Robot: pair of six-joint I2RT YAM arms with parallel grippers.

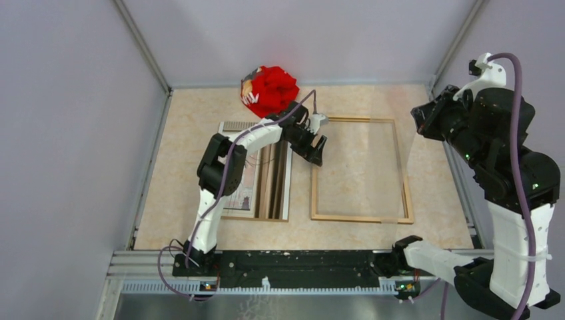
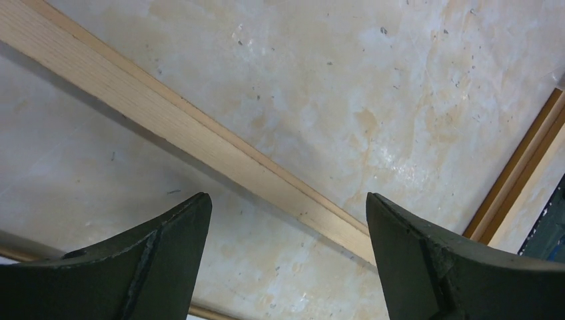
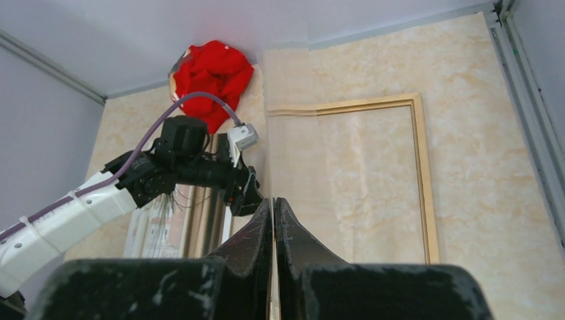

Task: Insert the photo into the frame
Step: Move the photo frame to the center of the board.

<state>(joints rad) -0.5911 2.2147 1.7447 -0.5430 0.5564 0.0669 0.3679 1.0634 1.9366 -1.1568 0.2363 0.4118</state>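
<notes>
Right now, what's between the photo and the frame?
Only a thin strip of bare table lies between the photo and the frame, shown in the top view. The open left gripper hangs above the frame's left rail.

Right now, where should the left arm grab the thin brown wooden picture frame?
The thin brown wooden picture frame lies flat, so probably take its left long rail from straight above: narrow enough for the open left gripper, fingers one inside the opening, one outside, wrist squared across it.

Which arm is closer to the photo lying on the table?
Left. The left fingers, open, hang over the frame's left side, just right of the photo. The right fingers, pinching a clear sheet, are raised beyond the frame's right side.
</notes>
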